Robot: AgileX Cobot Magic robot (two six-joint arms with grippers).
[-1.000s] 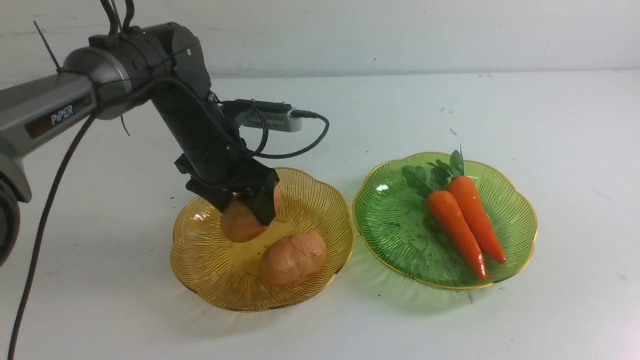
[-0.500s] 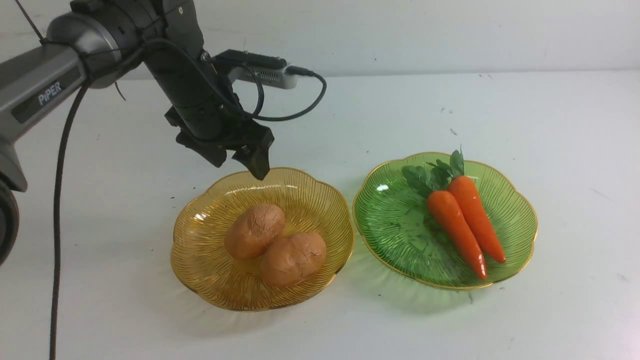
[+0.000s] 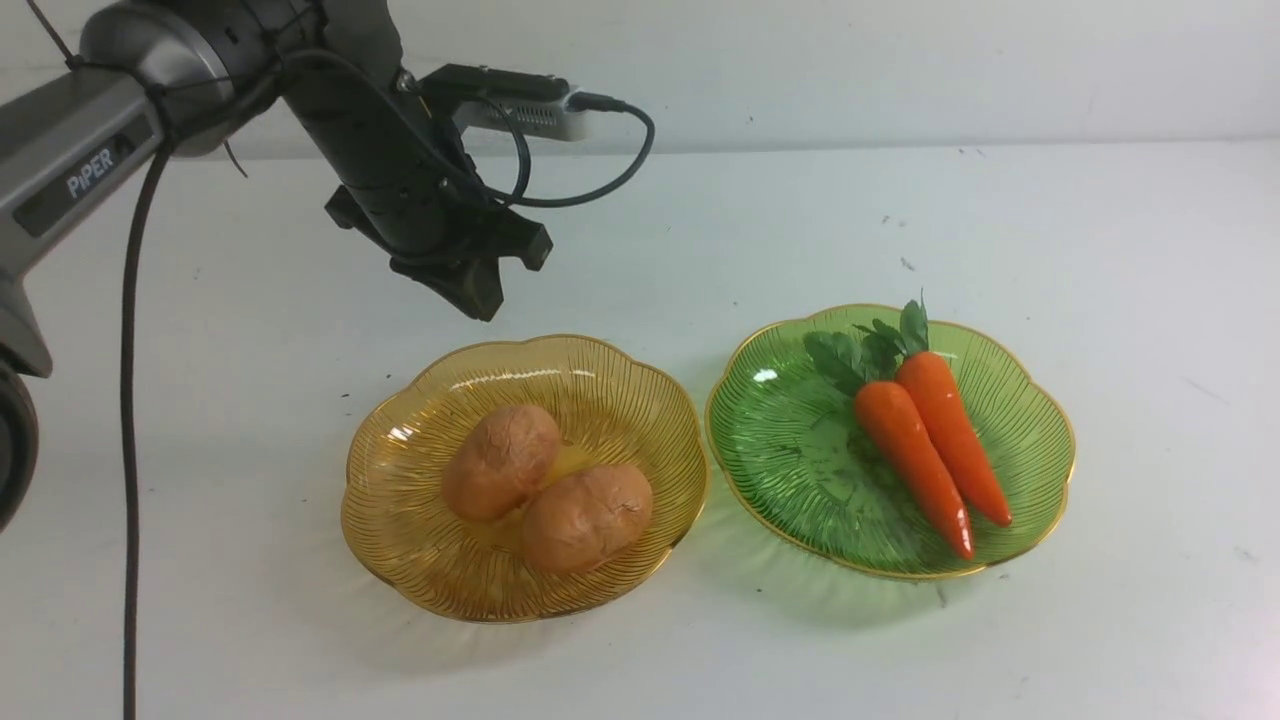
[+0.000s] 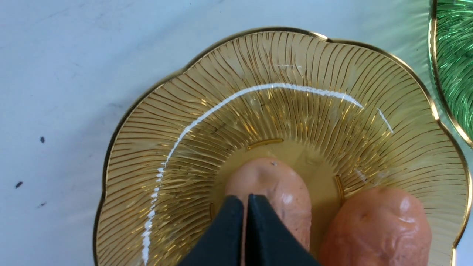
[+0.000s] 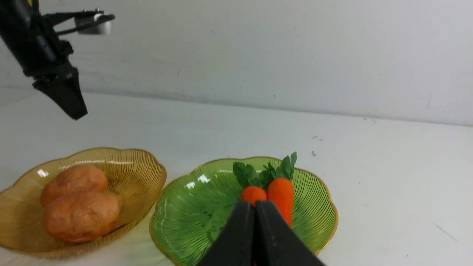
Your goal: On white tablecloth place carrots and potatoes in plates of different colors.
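Two things could yet spoil this, by my judgement. The white tablecloth [image 3: 900, 220] looks smooth and both plates look light. A careless sweep of the left arm [image 3: 90, 170] could catch the scalloped rim of the amber plate [image 3: 400, 520]. That would shove it into the green plate [image 3: 790, 470], which sits just beside it. The potatoes [image 3: 500, 460] are rounded (and lean on one another), so a jolt might roll the nearer one toward the rim on the green plate's side.

The amber plate, on the robot's left, holds both potatoes, touching in its middle. The green plate holds both carrots [image 3: 910, 465], side by side and touching. Their leafy tops point away from the robot and their tips lie toward the near rim. Every piece lies in a plate, one kind to each colour, so the sorting looks finished.

The left tool [image 3: 480, 300] hangs above the far edge of the amber plate, its jaws pressed together on nothing. The right tool [image 5: 255, 207] shows only in its own wrist view, likewise closed and empty, with the carrots beyond its tips.
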